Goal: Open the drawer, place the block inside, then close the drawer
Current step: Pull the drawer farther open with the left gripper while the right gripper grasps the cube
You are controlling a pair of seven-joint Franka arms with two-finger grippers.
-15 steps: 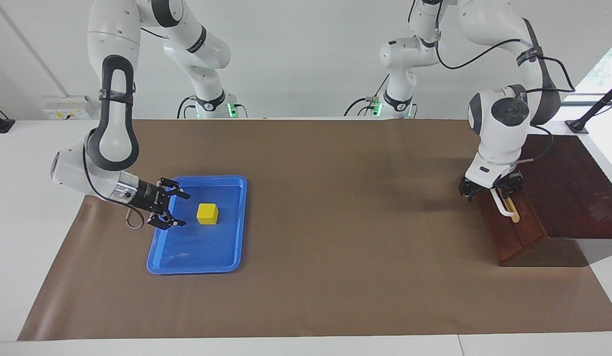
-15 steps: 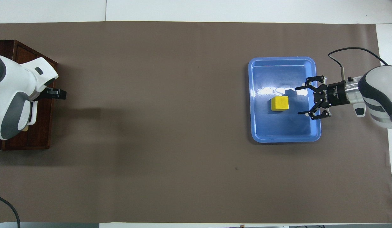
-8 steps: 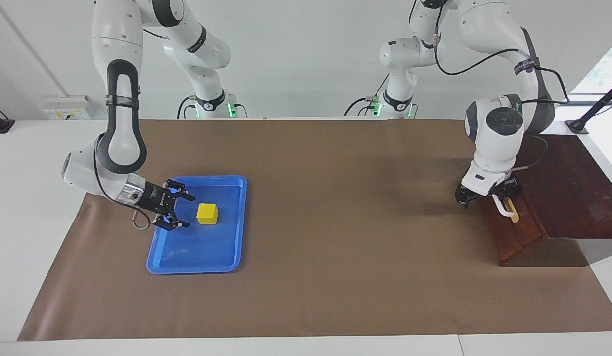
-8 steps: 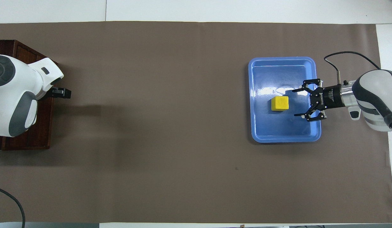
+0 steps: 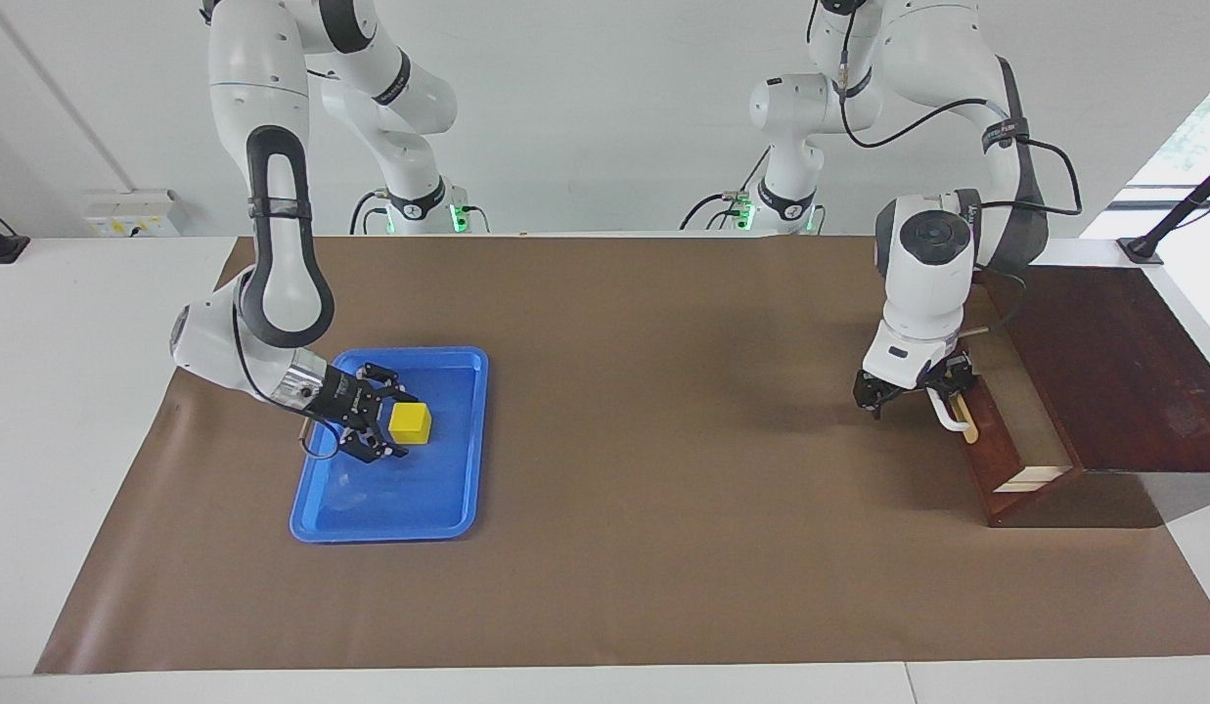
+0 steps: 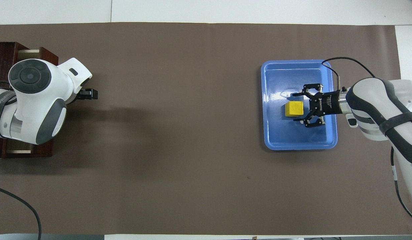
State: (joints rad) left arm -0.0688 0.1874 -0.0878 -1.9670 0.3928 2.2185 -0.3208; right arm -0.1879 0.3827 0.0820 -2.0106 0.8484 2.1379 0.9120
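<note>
The yellow block (image 5: pixel 414 423) (image 6: pixel 292 109) lies in the blue tray (image 5: pixel 438 508) (image 6: pixel 299 143). My right gripper (image 5: pixel 401 421) (image 6: pixel 295 108) is open, low in the tray, with a finger on either side of the block's edge. The dark wooden drawer (image 5: pixel 1001 455) stands partly pulled out of its box (image 5: pixel 1123 362), and its pale inside (image 5: pixel 1030 479) shows. My left gripper (image 5: pixel 932 391) is open at the upper end of the white handle (image 5: pixel 949 416). In the overhead view my left arm hides most of the drawer (image 6: pixel 47 55) and only a black finger (image 6: pixel 89 94) shows.
A brown mat (image 5: pixel 663 489) covers the table between the tray and the drawer. White table edges (image 5: pixel 57 411) border it. The dark box stands at the left arm's end of the table.
My left gripper has pulled the drawer out by its handle toward the table's middle. My right gripper has moved in over the tray until its open fingers straddle the block.
</note>
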